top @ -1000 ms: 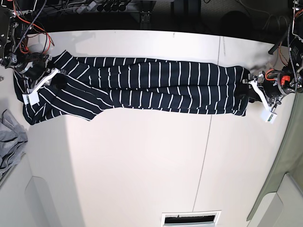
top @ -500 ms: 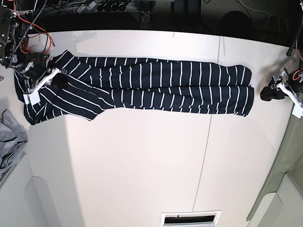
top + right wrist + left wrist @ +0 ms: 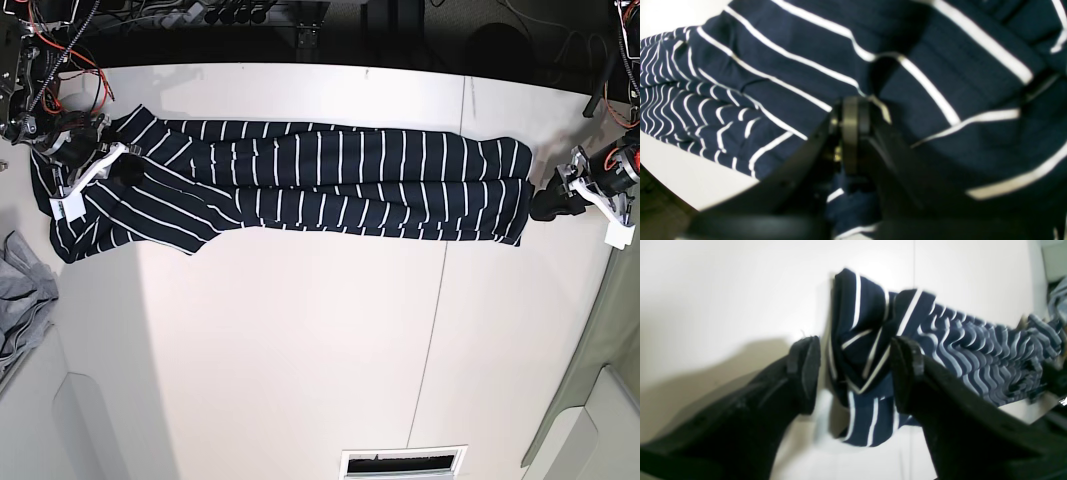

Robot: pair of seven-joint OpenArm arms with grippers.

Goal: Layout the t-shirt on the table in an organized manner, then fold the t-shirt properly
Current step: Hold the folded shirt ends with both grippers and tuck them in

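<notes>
The dark navy t-shirt [image 3: 300, 185] with thin white stripes lies stretched in a long band across the far part of the white table [image 3: 300, 350]. My right gripper [image 3: 122, 167] is shut on fabric at the shirt's left end; in the right wrist view its jaws [image 3: 853, 133] meet over the striped cloth [image 3: 773, 83]. My left gripper [image 3: 547, 204] is open at the shirt's right end. In the left wrist view [image 3: 855, 373] its two black fingers [image 3: 803, 373] stand apart, with the bunched shirt end [image 3: 867, 350] showing between them.
A plain grey cloth [image 3: 22, 300] lies at the table's left edge. A thin dark seam [image 3: 437, 300] runs across the tabletop. A slotted opening [image 3: 403, 462] sits at the near edge. Wires and dark equipment [image 3: 250, 15] line the back. An olive surface [image 3: 600, 340] borders the right side.
My left gripper let go of the shirt's right end, pulled away to the right, then moved back up to it, open. The right gripper stayed shut on the left end.
</notes>
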